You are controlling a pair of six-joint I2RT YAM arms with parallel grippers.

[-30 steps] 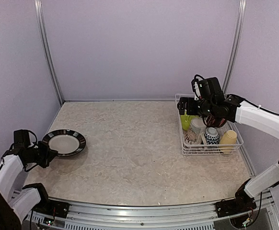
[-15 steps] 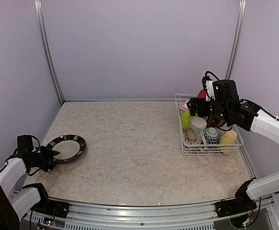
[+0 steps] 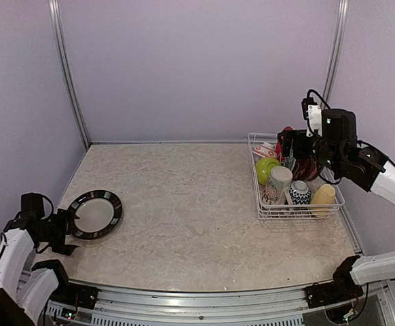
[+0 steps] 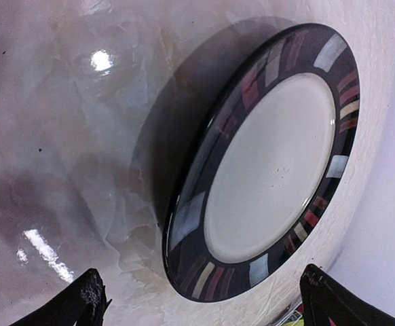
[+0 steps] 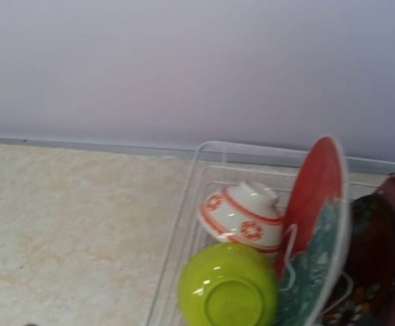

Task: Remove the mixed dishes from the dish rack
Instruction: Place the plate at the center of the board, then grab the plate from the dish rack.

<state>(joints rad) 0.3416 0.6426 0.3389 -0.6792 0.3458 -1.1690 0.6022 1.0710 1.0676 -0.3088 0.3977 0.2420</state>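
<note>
Near the left edge of the table (image 3: 184,204), the left gripper (image 3: 63,229) is standing wide open just beside a dark-rimmed plate (image 3: 96,214) lying flat, face up. Along the right edge the dish rack (image 3: 299,216) is sitting with its long axis running near to far, mugs (image 3: 299,193) at its near end, a red plate (image 5: 316,197) on edge farther back. Over that far end the right gripper (image 3: 290,145) is hovering, spread and empty.

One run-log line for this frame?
left gripper open at dark-rimmed plate on table | right gripper open, empty, over dish rack | rack not yet emptied
</note>
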